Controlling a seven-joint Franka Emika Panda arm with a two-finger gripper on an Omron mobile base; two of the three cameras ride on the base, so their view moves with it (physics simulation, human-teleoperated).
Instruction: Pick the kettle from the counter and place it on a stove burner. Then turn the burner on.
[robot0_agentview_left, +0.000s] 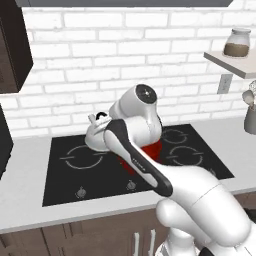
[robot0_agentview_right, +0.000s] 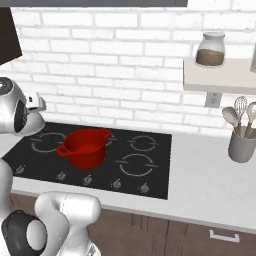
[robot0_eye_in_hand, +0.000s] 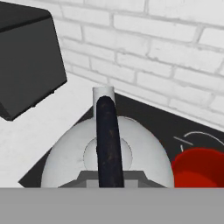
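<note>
Carrying step in hand, judged from the left base view: kettle (robot0_agentview_left: 98, 135) over the stove's (robot0_agentview_left: 65, 180) rear-left, beside the red pot (robot0_agentview_left: 145, 152); next, lower onto the burner (robot0_agentview_left: 82, 157). Right base view: burner (robot0_agentview_right: 47, 142) bare. Hand view: kettle (robot0_eye_in_hand: 105, 153) directly below the hand, handle centred; gripper closure cannot be told.

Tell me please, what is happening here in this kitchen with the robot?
The robot arm is reaching over the stove with the kettle at its hand. In the hand view the kettle's dark handle runs right below the camera, so the gripper appears to be at it, though its fingers are hidden. The kettle is over the cooktop's back left area, beside the red pot. Whether it rests on the glass is unclear.
</note>
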